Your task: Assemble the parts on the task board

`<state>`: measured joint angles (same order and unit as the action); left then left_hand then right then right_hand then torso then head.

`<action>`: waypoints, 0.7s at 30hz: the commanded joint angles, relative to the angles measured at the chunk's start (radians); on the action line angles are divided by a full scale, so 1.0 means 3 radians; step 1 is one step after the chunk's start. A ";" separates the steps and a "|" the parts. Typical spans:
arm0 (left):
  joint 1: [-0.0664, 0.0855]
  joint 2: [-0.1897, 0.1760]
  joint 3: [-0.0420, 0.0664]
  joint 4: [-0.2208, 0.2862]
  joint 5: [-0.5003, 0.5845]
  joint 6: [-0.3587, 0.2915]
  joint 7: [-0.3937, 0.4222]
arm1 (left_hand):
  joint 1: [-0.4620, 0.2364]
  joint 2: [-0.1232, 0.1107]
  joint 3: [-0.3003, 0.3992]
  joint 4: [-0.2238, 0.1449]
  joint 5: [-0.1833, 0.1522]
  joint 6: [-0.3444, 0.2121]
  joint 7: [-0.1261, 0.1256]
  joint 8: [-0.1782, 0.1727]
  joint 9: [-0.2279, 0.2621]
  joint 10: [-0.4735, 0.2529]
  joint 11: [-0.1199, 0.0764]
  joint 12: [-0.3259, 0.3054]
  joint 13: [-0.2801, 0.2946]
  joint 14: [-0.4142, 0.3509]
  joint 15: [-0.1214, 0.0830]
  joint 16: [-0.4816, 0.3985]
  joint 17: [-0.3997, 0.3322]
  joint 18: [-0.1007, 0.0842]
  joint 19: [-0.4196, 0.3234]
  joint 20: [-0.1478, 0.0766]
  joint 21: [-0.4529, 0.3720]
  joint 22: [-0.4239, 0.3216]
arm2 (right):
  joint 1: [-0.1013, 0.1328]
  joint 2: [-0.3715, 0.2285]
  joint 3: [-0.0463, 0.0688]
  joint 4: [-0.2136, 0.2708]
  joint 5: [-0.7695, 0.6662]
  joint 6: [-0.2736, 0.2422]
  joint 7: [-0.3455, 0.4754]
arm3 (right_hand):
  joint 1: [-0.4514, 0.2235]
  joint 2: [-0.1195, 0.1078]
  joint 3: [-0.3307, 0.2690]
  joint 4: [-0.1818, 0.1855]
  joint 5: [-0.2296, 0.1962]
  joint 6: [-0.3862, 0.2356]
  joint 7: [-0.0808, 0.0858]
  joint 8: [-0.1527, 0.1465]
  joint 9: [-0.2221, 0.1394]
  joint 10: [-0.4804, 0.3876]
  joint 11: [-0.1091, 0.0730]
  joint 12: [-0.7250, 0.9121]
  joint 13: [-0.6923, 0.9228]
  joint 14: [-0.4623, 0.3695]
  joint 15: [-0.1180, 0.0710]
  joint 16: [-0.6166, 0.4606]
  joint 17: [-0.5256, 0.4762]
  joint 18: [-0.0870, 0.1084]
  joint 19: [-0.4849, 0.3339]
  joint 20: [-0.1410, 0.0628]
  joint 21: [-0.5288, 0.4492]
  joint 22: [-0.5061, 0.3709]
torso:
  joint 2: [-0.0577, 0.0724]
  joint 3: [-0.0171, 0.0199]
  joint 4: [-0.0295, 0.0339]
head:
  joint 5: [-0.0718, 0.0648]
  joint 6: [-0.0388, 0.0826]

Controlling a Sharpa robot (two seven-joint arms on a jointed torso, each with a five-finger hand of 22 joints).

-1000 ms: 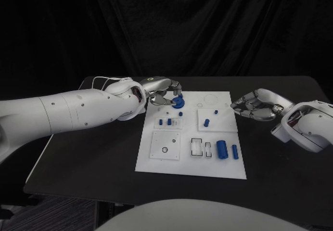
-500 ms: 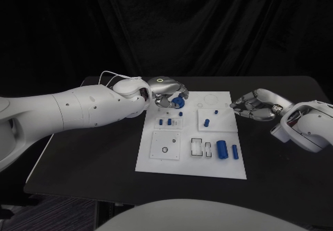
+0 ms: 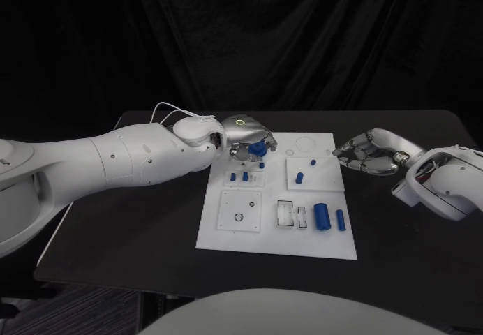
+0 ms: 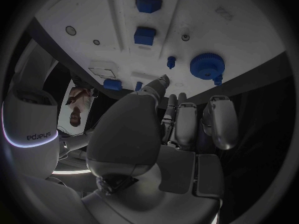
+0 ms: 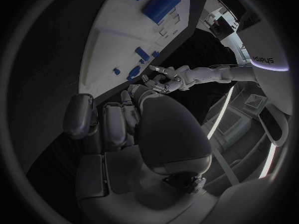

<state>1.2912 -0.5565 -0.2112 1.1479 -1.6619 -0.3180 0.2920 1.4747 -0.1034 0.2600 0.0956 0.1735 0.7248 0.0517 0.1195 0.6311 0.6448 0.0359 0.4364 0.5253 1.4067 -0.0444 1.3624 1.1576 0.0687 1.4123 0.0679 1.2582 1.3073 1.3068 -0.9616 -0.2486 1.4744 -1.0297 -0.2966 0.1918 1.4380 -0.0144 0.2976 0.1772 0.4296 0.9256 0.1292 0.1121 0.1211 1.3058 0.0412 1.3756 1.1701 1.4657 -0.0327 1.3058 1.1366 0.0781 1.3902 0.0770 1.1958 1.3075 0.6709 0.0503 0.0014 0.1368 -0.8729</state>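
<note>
Head view: white task board [image 3: 227, 234] mid-bench [image 3: 131, 230], left hand [image 3: 248, 140] over the board's far-left corner, fingers part open above a blue gear-like part [image 3: 259, 148] — the part partly masked there. Left wrist view gives what the head view lacks: the same blue part [image 4: 206, 64] shows as a round, ridged disc with a small knob at its rim, apparently lying on the board near the edge, just past the fingertips [image 4: 163, 79]; contact cannot be told. Right hand [image 3: 367, 155] sits off the board's right edge over the bench, fingers curled in on nothing. On the near part of the board, a big blue cylinder [image 3: 321, 216] lies flat beside a slimmer bar [image 3: 341, 219].
</note>
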 commanded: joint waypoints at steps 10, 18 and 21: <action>-0.0038 0.0035 0.0003 -0.0026 -0.0134 0.0140 0.0028 | -0.0034 -0.0010 0.0033 0.0019 0.0008 0.0192 -0.0091 -0.0090 -0.0185 0.0224 -0.0005 -0.0071 -0.0180 0.0036 -0.0008 0.0037 0.0021 0.0033 0.0007 -0.0017 -0.0082 0.0473 | -0.0008 0.0000 0.0003 0.0012 0.0003 -0.0040 0.0015 | 0.0002 -0.0013 0.0020 0.0001 0.0016 0.0011 0.0008 0.0008 -0.0001 0.0024 0.0006 0.0018 -0.0007 0.0028 0.0002 0.0011 0.0001 0.0043 0.0023 -0.0006 0.0009 0.0137 | -0.0003 0.0006 0.0009 | -0.0008 0.0001; -0.0056 0.0046 0.0003 -0.0061 -0.0135 0.0191 0.0000 | -0.0039 -0.0012 0.0044 0.0025 0.0017 0.0247 -0.0085 -0.0096 -0.0213 0.0282 -0.0006 -0.0077 -0.0206 0.0032 -0.0010 0.0036 0.0014 0.0038 -0.0003 -0.0019 -0.0110 0.0468 | -0.0008 0.0003 0.0003 0.0006 0.0003 -0.0033 0.0008 | 0.0002 -0.0013 0.0020 0.0001 0.0016 0.0011 0.0008 0.0008 -0.0001 0.0024 0.0006 0.0018 -0.0007 0.0028 0.0002 0.0011 0.0001 0.0043 0.0023 -0.0006 0.0009 0.0137 | -0.0006 0.0002 0.0008 | -0.0001 0.0001; -0.0063 0.0062 0.0003 -0.0083 -0.0135 0.0197 -0.0009 | -0.0033 -0.0007 0.0062 0.0024 0.0044 0.0313 -0.0091 -0.0080 -0.0223 0.0334 -0.0005 -0.0074 -0.0218 0.0036 -0.0009 0.0043 0.0022 0.0035 0.0002 -0.0019 -0.0107 0.0474 | -0.0008 0.0007 0.0003 0.0004 0.0003 -0.0024 0.0005 | 0.0000 -0.0014 0.0023 -0.0001 0.0022 0.0010 0.0009 0.0007 -0.0002 0.0021 0.0007 0.0015 -0.0012 0.0028 0.0002 0.0008 -0.0004 0.0045 0.0021 -0.0006 0.0003 0.0134 | -0.0006 0.0002 0.0006 | -0.0003 0.0001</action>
<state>1.2743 -0.5413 -0.2113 1.1247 -1.6949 -0.2764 0.2887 1.4708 -0.1074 0.2755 0.1019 0.1821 0.8149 0.0250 0.0937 0.5647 0.7414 0.0343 0.4169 0.4607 1.4102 -0.0480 1.3706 1.1626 0.0688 1.4123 0.0679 1.2308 1.3081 1.3068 -0.9599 -0.2485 1.4747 -1.0293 -0.2966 0.1925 1.4380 -0.0144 0.2983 0.1765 0.4332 0.9256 0.1292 0.1121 0.1212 1.3057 0.0413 1.3756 1.1690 1.4657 -0.0327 1.3058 1.1363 0.0782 1.3902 0.0770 1.1958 1.3074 0.6692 0.0515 0.0038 0.1363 -0.8728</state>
